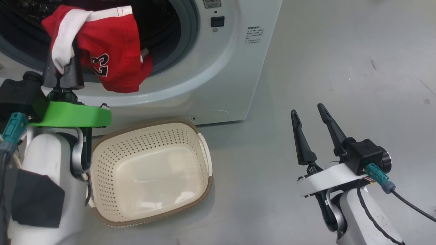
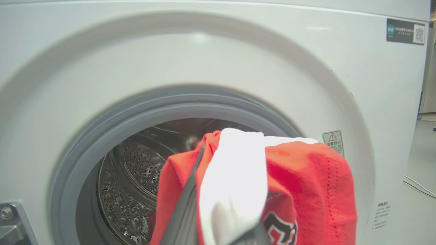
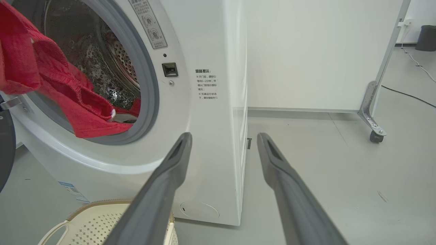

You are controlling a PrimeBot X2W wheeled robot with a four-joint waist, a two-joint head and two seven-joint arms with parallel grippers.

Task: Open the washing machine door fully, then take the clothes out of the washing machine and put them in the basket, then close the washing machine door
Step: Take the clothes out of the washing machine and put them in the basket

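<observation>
The clothes (image 1: 112,47), a red garment with white trim, hang out of the washing machine (image 1: 218,78) over the lower lip of its drum opening. My left gripper (image 1: 63,58) is shut on the garment's white-trimmed edge, just in front of the opening. In the left wrist view the clothes (image 2: 306,183) drape over my fingers (image 2: 185,211), with the steel drum behind. The cream basket (image 1: 204,149) stands on the floor below the opening. My right gripper (image 1: 308,114) is open and holds nothing, out to the right over bare floor. The washing machine door (image 3: 4,149) shows as a black edge swung open at the left.
The right wrist view looks past my right gripper (image 3: 224,136) at the machine's corner. A white panel (image 3: 323,51) on a castor (image 3: 374,136) stands behind the machine. A cable and a dark bin (image 3: 428,37) lie far right. Grey floor stretches to the machine's right.
</observation>
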